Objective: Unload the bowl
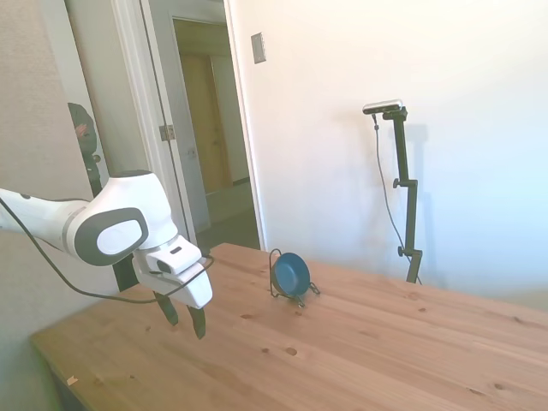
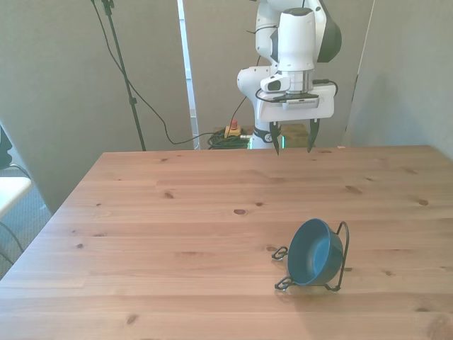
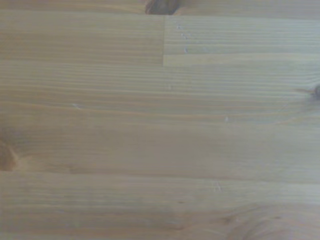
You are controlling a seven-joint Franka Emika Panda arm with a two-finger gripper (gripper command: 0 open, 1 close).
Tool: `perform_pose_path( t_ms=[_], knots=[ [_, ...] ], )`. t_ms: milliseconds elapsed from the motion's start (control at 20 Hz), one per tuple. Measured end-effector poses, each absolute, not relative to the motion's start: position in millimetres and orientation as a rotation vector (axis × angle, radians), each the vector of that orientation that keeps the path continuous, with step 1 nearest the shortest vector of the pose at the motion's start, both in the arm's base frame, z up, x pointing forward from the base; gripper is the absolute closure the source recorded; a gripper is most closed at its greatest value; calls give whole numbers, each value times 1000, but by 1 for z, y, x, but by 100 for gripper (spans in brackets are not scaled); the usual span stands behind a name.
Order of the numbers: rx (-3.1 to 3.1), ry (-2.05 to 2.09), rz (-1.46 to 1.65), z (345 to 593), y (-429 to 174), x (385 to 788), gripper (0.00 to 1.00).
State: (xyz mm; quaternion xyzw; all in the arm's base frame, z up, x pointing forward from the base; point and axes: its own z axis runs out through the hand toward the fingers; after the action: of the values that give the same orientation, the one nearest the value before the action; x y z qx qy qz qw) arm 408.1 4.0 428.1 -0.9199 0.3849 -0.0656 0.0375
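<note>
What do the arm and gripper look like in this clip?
The arm is glossy white with rounded joint housings and dark grey inset panels. A thin black cable loops beneath its wrist. The gripper has a boxy white body and two slim dark fingers.

Pale knotty wooden plank table (image 2: 177,234) takes up most of the scene. A thin black wire rack (image 2: 342,261) stands toward its near right in the front view. Behind, an open white doorway (image 1: 210,128) and a grey wall plate (image 1: 259,48).
</note>
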Motion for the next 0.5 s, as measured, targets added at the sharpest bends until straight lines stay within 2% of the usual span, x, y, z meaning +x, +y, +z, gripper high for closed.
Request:
perform_pose_path(
  t_ms=[250, 500],
  knots=[
    [-2812, 1182, -212, 433, 3, 410, 0],
    [-2768, 1127, -357, 455, -16, 424, 0]
  ],
)
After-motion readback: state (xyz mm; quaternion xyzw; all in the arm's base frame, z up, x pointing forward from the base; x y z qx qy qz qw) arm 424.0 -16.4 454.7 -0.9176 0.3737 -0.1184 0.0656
